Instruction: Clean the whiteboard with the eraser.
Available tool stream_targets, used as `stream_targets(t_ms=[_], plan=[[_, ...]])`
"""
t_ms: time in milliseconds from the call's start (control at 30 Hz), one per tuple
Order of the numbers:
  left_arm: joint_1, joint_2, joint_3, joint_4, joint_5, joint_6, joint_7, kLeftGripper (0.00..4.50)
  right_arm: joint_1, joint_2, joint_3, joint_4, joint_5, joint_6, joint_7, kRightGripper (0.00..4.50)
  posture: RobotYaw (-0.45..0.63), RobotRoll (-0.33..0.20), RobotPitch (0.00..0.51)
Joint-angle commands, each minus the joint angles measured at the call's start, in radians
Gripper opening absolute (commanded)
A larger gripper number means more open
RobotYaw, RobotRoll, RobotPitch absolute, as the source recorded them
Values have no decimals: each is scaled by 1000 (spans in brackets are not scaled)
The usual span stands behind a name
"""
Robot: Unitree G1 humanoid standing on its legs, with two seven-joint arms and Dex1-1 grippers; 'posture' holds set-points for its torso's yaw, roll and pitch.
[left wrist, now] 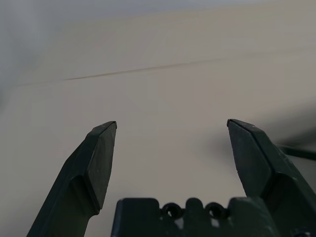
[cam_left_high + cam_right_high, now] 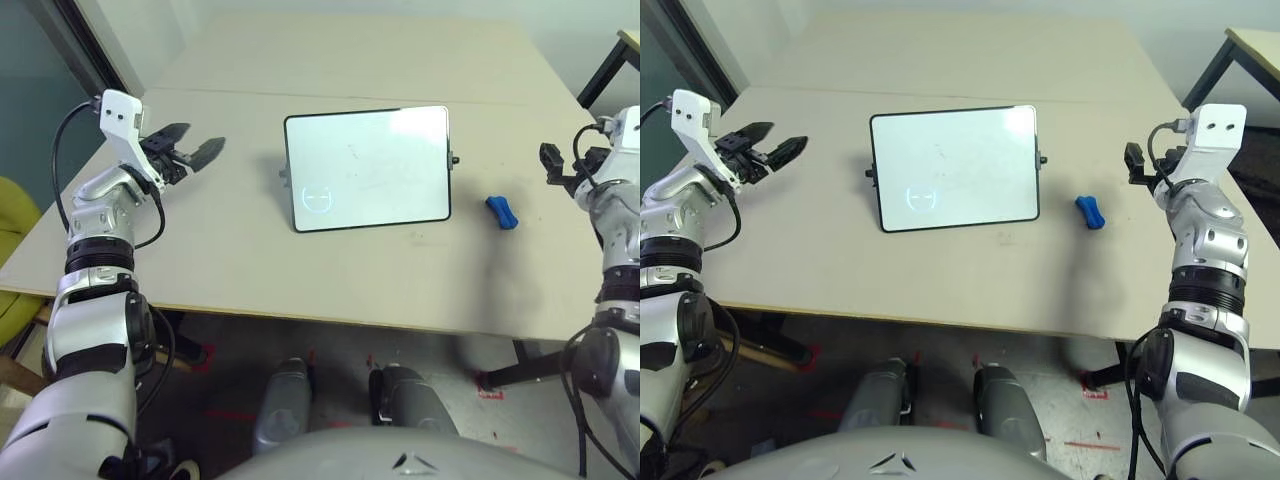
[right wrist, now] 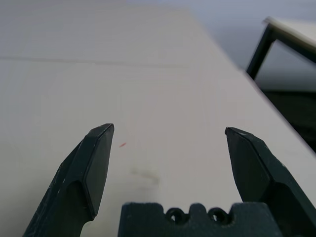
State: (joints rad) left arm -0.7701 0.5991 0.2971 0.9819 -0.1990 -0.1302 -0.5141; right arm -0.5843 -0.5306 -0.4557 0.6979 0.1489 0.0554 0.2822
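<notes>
The whiteboard (image 2: pixel 367 168) lies in the middle of the beige table (image 2: pixel 240 250), glossy white with a thin black frame and a faint round mark near its lower left. The small blue eraser (image 2: pixel 502 212) rests on the table to the right of the board, apart from it. My left gripper (image 2: pixel 192 142) hovers open over the table's left side, well left of the board, with nothing between its fingers (image 1: pixel 98 163). My right gripper (image 2: pixel 1134 163) is raised at the table's right edge, behind and to the right of the eraser, open and empty, its fingers (image 3: pixel 96 163) spread wide.
A seam (image 1: pixel 148 70) runs across the tabletop behind the board. Another table with a black leg (image 3: pixel 259 49) stands at the far right. A yellow chair (image 2: pixel 15 215) sits off the left edge. The floor below the front edge carries red marks.
</notes>
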Motion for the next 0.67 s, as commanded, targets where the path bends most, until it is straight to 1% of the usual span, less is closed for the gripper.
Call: stream_targets(t_ms=[33, 133, 200, 300, 400, 567, 667], plan=[[46, -38, 2, 55, 45, -84, 172, 4500, 17, 20, -18, 126, 20, -120, -45, 4482, 203, 0, 68], [50, -56, -14, 92, 85, -144, 292, 4500, 18, 38, -30, 198, 28, -238, -104, 4482, 202, 0, 62], [47, -71, -14, 118, 98, -166, 360, 4500, 23, 49, -29, 233, 37, -310, -102, 4482, 196, 0, 60], [40, -87, 3, 155, 96, -185, 436, 4500, 22, 60, -25, 274, 53, -363, -93, 4482, 183, 0, 59], [30, -92, 2, 173, 94, -201, 457, 4500, 13, 50, -29, 311, 60, -401, -100, 4482, 179, 0, 60], [-5, -83, 9, 184, 73, -190, 423, 4500, 7, 35, -38, 348, 82, -440, -96, 4482, 181, 0, 58], [-13, -69, 6, 187, 80, -189, 428, 4500, 9, 34, -40, 351, 94, -445, -100, 4482, 175, 0, 57]])
